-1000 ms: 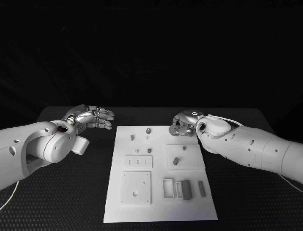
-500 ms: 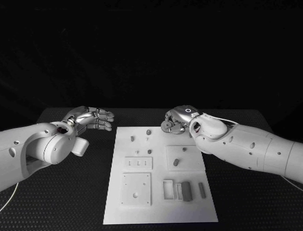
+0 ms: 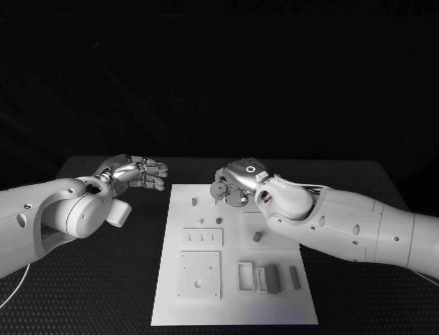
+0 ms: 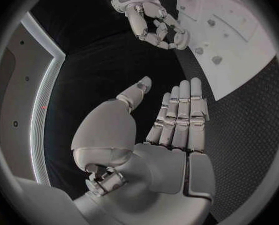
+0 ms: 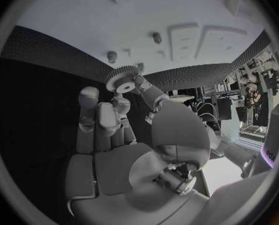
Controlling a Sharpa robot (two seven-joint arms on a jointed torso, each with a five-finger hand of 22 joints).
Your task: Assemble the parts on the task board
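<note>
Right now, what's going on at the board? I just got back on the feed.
The right hand holds a small gear between its fingertips, above the far end of the task board. The left hand is off the board's left side, holding nothing, fingers loosely extended. Several small parts, like the peg, sit on the board.

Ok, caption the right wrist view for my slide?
Right hand pinches a gear above the task board.

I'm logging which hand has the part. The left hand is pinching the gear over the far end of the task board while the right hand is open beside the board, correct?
Hands swapped. The right hand pinches the gear over the task board's far end, clearest in the right wrist view; the left hand is open beside the board.
</note>
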